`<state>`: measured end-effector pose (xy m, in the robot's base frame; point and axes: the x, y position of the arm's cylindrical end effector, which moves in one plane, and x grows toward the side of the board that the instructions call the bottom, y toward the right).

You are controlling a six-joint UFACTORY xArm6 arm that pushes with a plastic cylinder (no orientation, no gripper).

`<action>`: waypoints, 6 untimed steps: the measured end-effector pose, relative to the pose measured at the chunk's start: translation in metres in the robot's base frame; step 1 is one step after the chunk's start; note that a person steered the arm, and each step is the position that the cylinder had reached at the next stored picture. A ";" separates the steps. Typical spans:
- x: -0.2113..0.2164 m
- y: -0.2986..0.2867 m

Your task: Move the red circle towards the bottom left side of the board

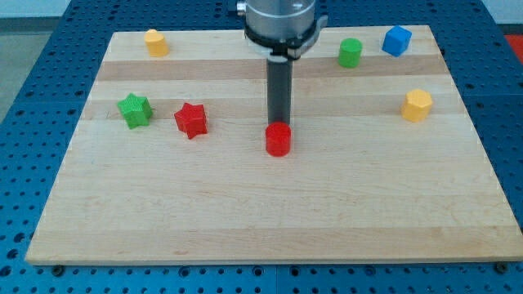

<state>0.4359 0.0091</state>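
Red circle (278,140): mid-frame, far from board (98,237) lower left; my tip (279,122), a bare gripless rod, touching its upper edge; push barely begun.

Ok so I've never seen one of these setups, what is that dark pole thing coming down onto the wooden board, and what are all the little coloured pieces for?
There is a single picture, looking down at a slant on a wooden board that lies on a blue perforated bench. Where the camera is mounted is not on record.

The dark pole is the end of a robot arm. It has no pincer and holds nothing; it only pushes blocks by sliding its lower end, my tip, across the wood. The tip sits right at the top edge of the red circle, the block to be moved.

Other blocks on the board: a red star and a green star to the view's left, a yellow block at top left, a green block and a blue block at top right, and another yellow block on the right.
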 end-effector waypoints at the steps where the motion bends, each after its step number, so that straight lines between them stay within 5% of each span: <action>1: 0.001 0.015; 3: 0.016 0.049; 6: 0.021 0.019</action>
<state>0.4566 0.0284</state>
